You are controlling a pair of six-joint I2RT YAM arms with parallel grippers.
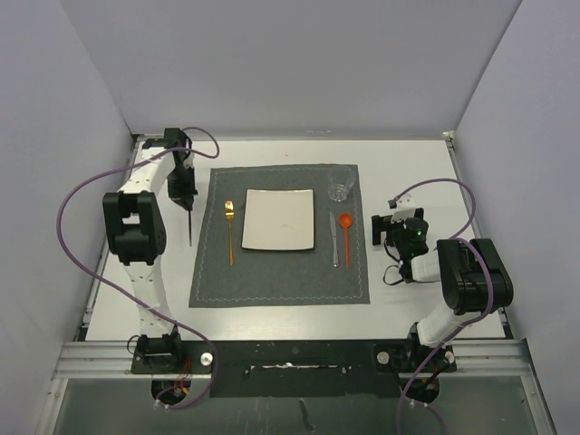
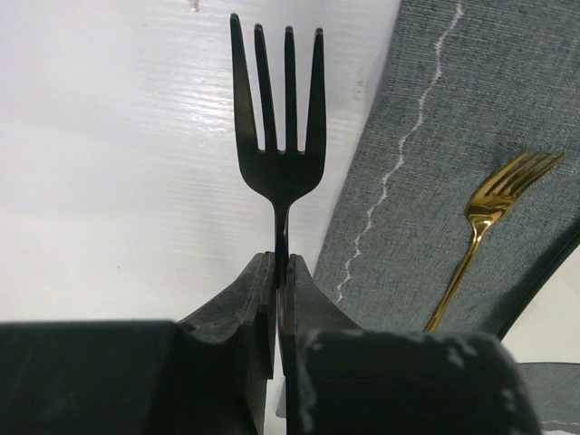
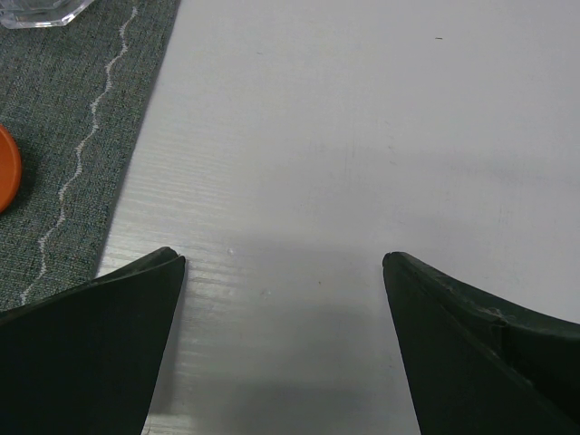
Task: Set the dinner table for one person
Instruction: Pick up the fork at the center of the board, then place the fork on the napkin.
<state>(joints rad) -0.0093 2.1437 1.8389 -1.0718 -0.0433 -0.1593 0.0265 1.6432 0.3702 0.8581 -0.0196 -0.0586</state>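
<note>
My left gripper (image 1: pixel 185 192) (image 2: pixel 281 263) is shut on the handle of a black fork (image 1: pixel 189 225) (image 2: pixel 277 118). The fork's tines point away from the fingers, over the white dinner table (image 1: pixel 408 172) (image 2: pixel 118 136) just left of the dark grey placemat (image 1: pixel 279 272) (image 2: pixel 453 136). On the placemat lie a gold fork (image 1: pixel 229 231) (image 2: pixel 489 213), a white square plate (image 1: pixel 279 220), a silver knife (image 1: pixel 333 240) and an orange spoon (image 1: pixel 345 227) (image 3: pixel 5 168). A clear glass (image 1: pixel 341 184) (image 3: pixel 36 9) stands at its far right corner. My right gripper (image 1: pixel 388 228) (image 3: pixel 284 263) hangs open over bare table right of the placemat, holding nothing.
Grey walls close in the table on the left, right and far sides. Purple cables (image 1: pixel 77 195) loop beside both arms. A black metal rail (image 1: pixel 290 358) runs along the near edge between the arm bases.
</note>
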